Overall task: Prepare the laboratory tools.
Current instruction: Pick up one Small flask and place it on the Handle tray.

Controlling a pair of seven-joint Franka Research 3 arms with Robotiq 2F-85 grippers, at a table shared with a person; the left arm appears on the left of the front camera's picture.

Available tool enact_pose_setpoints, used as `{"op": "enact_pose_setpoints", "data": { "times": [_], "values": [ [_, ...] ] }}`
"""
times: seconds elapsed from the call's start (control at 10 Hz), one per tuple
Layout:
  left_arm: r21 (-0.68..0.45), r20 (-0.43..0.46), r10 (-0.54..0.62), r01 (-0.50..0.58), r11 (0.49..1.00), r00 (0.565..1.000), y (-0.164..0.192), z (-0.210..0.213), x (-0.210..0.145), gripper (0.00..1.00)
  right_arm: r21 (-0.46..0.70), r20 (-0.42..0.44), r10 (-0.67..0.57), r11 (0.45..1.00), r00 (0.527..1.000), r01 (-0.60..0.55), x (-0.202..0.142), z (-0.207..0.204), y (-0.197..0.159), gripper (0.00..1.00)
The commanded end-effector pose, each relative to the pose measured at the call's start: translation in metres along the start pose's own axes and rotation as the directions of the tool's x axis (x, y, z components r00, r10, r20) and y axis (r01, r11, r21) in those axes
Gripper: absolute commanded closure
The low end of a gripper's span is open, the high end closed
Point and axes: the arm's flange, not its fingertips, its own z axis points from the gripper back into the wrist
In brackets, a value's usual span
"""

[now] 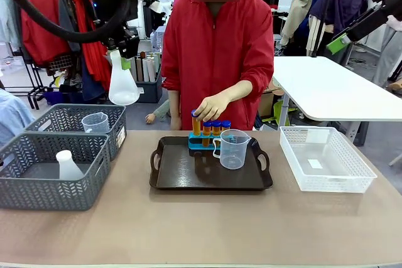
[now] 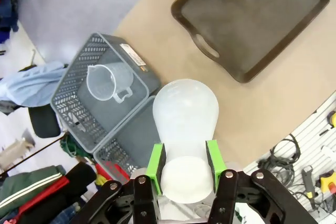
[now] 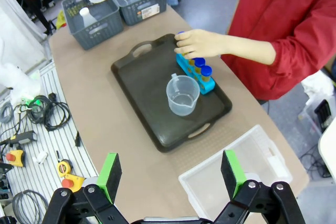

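The conical flask [image 1: 123, 81] hung clamped by its neck in the left gripper [image 2: 184, 163] above the grey baskets [image 1: 38, 171], seemingly mid-transfer and next needing lowering onto the tray [image 1: 182, 177], while the right gripper [image 3: 170, 174] stood open.

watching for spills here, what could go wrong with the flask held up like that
The left claw grips the flask by its neck only, high above the grey baskets; a slip would likely drop it there. On the tray, a person's hand is at the tubes beside the beaker, so setting the flask down now could bump them.
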Motion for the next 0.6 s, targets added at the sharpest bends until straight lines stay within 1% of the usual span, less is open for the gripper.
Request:
{"op": "enact_pose_setpoints", "data": {
  "times": [0.0,0.1,0.2,0.5],
  "values": [
    [-0.01,-0.001,-0.007,0.007,1.0,1.0,0.0025,0.0097,-0.0067,1.0,0.006,0.007,0.0,1.0,1.0,0.0,0.0009,0.0008,0.0005,0.0],
    [-0.016,0.0,-0.013,0.013,1.0,1.0,0.0025,0.0134,-0.0103,1.0,0.006,0.007,0.0,1.0,1.0,0.0,0.0009,0.0008,0.0005,0.0],
    [0.001,0.0,0.001,-0.001,1.0,1.0,0.0,0.004,-0.0014,1.0,0.006,0.007,0.0,1.0,1.0,0.0,0.0009,0.0008,0.0005,0.0],
    [0.001,0.0,0.001,-0.001,1.0,1.0,0.0,0.004,-0.0014,1.0,0.006,0.007,0.0,1.0,1.0,0.0,0.0009,0.0008,0.0005,0.0]
  ]
}}
